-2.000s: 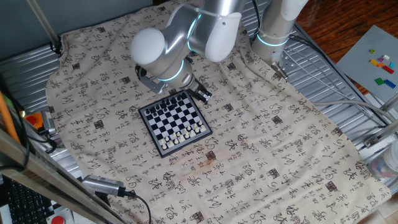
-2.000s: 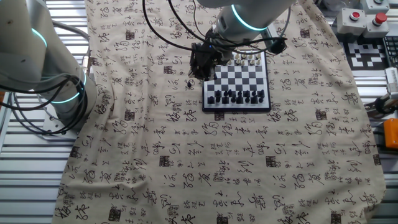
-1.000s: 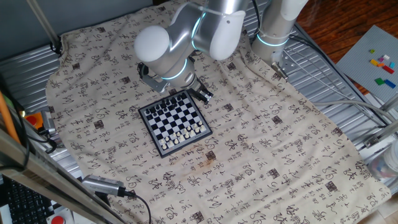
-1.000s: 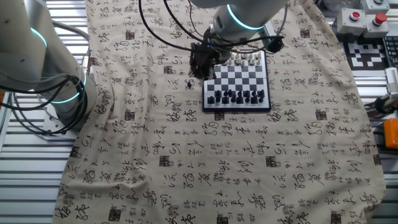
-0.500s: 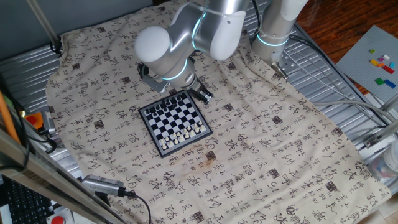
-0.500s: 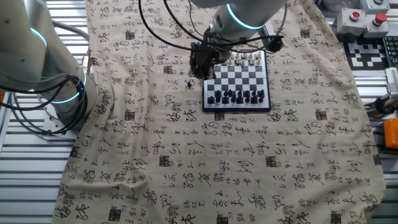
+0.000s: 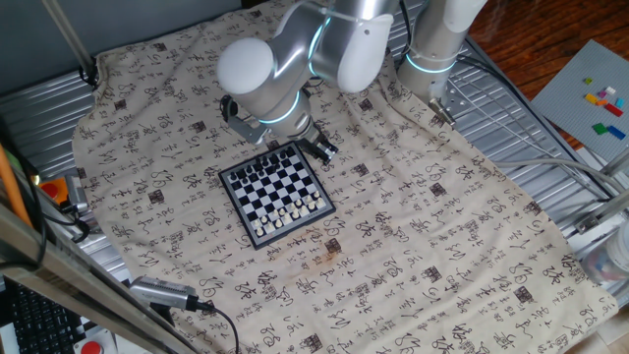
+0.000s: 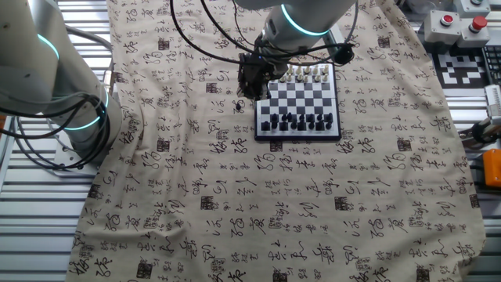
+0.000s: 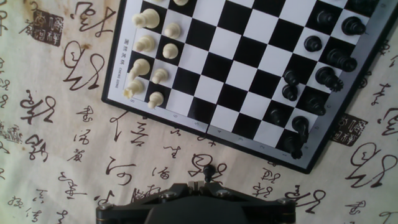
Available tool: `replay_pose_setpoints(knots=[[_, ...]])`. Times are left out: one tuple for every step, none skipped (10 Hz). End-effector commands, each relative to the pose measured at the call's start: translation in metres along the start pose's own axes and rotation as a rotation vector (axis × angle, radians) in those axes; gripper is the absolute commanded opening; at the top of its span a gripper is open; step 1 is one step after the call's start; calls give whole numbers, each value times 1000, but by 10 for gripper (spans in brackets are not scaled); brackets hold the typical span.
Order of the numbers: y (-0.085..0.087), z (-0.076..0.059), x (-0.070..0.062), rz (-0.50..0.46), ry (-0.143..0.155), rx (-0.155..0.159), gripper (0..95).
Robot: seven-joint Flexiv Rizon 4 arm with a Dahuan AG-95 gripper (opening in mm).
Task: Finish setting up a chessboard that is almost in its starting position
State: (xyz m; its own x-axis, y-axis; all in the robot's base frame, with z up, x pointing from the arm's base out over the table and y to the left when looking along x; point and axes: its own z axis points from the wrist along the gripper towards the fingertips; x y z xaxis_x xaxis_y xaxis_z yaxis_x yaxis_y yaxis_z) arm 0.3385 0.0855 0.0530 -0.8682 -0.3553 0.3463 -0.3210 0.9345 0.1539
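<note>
**Hand view.** The chessboard (image 9: 249,74) fills the upper part of the picture. White pieces (image 9: 149,56) stand in two rows at its left end and black pieces (image 9: 323,62) at its right end. One small black piece (image 9: 208,169), apparently a pawn, is off the board on the printed cloth (image 9: 62,155). It lies just beside the board's near edge and directly above the dark housing of the gripper (image 9: 205,185). The fingertips show near the lower edge of the picture, just below the piece. It cannot be told whether they are apart or together, nor whether they touch the piece.

**The other fixed view.** The gripper (image 8: 252,78) hangs low over the cloth, beside the left edge of the chessboard (image 8: 297,100) and near the corner at the white end. The white pieces (image 8: 305,74) line the far side and the black pieces (image 8: 297,121) the near side. A second arm (image 8: 47,70) stands at the left margin, well apart from the board. Red buttons (image 8: 462,19) sit at the upper right.

**One fixed view.** The gripper of the arm (image 7: 285,69) shows at the far right corner of the chessboard (image 7: 275,194), but the loose piece cannot be made out here. Coloured bricks (image 7: 604,98) lie on a grey plate at the right, off the cloth.
</note>
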Motion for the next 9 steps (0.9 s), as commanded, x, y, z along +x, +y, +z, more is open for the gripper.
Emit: replay_pose_setpoints(knots=[[1,1,-1,1,-8,3,0],[1,2,-2,0,-13,5,0],[1,2,-2,-1,-21,7,0],[2,2,-2,-1,-25,8,0],[3,3,-2,-1,-44,15,0],[4,4,-3,-2,-52,18,0],[4,4,-3,-2,-55,18,0],[5,5,-3,-3,-58,20,0],[6,5,-3,-4,-63,23,0]])
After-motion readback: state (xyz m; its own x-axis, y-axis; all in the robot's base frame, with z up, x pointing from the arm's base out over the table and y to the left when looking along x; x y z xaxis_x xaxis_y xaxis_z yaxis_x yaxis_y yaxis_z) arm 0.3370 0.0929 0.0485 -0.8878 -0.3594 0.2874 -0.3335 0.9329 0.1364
